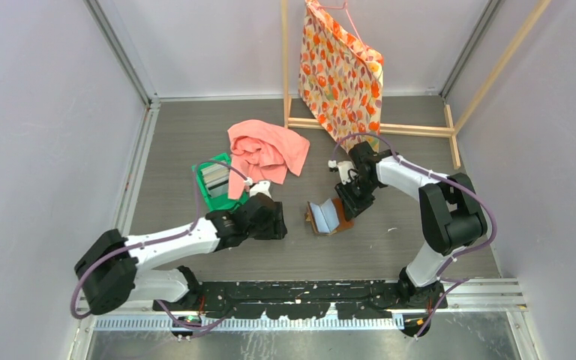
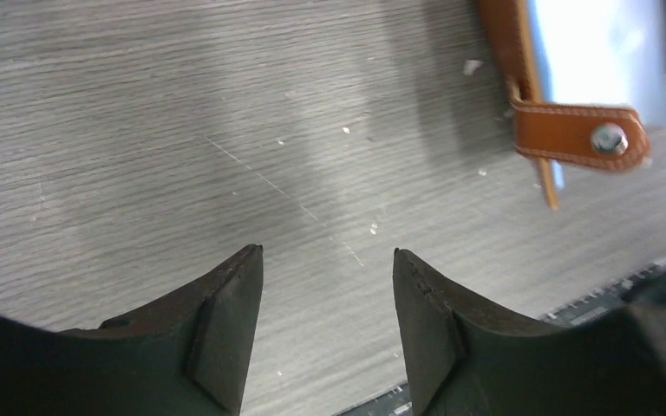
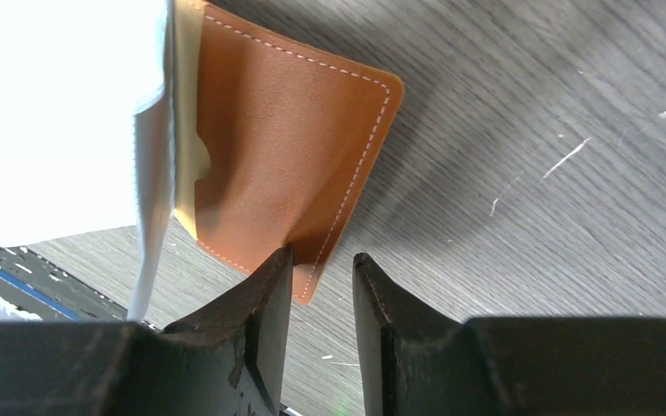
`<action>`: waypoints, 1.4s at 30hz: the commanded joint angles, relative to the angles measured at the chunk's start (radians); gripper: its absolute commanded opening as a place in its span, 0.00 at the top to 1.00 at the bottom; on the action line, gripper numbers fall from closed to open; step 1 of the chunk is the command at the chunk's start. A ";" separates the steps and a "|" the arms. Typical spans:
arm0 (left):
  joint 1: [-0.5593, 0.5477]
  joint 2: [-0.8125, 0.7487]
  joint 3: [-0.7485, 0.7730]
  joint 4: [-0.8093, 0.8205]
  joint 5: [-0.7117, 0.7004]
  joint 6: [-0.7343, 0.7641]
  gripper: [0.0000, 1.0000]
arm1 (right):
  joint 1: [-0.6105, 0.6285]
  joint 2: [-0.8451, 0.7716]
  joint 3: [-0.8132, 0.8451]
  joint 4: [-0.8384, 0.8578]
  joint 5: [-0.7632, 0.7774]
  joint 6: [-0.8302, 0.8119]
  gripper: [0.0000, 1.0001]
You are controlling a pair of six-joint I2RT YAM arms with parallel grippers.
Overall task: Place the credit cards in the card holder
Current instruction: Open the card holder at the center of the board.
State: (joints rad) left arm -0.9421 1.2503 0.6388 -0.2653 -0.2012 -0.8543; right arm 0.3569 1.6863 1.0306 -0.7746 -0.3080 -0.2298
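The card holder (image 1: 328,217), a brown leather wallet, stands half open on the table between both arms, pale grey inside. Its snap tab (image 2: 581,134) shows at the upper right of the left wrist view. My left gripper (image 1: 279,223) (image 2: 326,253) sits just left of it, open, with only bare table between the fingers. My right gripper (image 1: 347,204) (image 3: 323,255) is at the wallet's right side, open by a narrow gap and holding nothing. The brown flap (image 3: 286,156) ends by its left fingertip. Credit cards (image 1: 214,178) lie stacked in the green tray (image 1: 225,201).
A pink cloth (image 1: 266,150) lies crumpled behind the tray. A patterned cloth (image 1: 341,67) hangs on a wooden frame (image 1: 390,129) at the back right. Grey walls close in the table on three sides.
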 commanded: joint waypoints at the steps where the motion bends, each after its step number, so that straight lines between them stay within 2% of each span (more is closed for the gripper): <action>1: 0.005 -0.124 0.033 -0.014 0.072 0.054 0.41 | 0.006 -0.036 0.039 -0.024 -0.051 -0.023 0.61; 5: 0.005 -0.212 0.010 0.128 0.181 0.056 0.41 | 0.006 -0.067 0.039 -0.029 -0.096 -0.039 0.56; 8: 0.005 -0.220 0.019 0.227 0.263 0.041 0.41 | 0.006 -0.090 0.037 -0.030 -0.112 -0.046 0.55; 14: -0.001 -0.074 0.106 0.400 0.373 0.015 0.46 | 0.006 -0.113 0.037 -0.029 -0.131 -0.053 0.53; 17: -0.001 0.035 0.165 0.353 0.338 0.019 0.58 | 0.006 -0.101 0.039 -0.031 -0.127 -0.048 0.53; 20: -0.001 0.123 0.204 0.306 0.301 0.027 0.62 | 0.006 -0.093 0.040 -0.032 -0.136 -0.045 0.57; 33: 0.000 0.316 0.252 0.337 0.283 0.003 0.53 | 0.056 -0.069 0.046 -0.050 -0.233 -0.035 0.77; 36: 0.004 0.343 0.248 0.335 0.240 -0.009 0.54 | 0.060 -0.074 0.045 -0.054 -0.266 -0.035 0.81; 38: 0.010 0.357 0.240 0.314 0.212 -0.022 0.59 | 0.063 -0.076 0.045 -0.059 -0.285 -0.038 0.82; 42: 0.018 0.358 0.208 0.293 0.167 -0.025 0.89 | 0.073 -0.074 0.044 -0.061 -0.289 -0.039 0.82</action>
State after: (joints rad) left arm -0.9363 1.6154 0.8593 0.0273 0.0387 -0.8677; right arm 0.4179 1.6150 1.0447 -0.8177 -0.5610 -0.2604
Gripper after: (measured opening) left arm 0.201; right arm 0.180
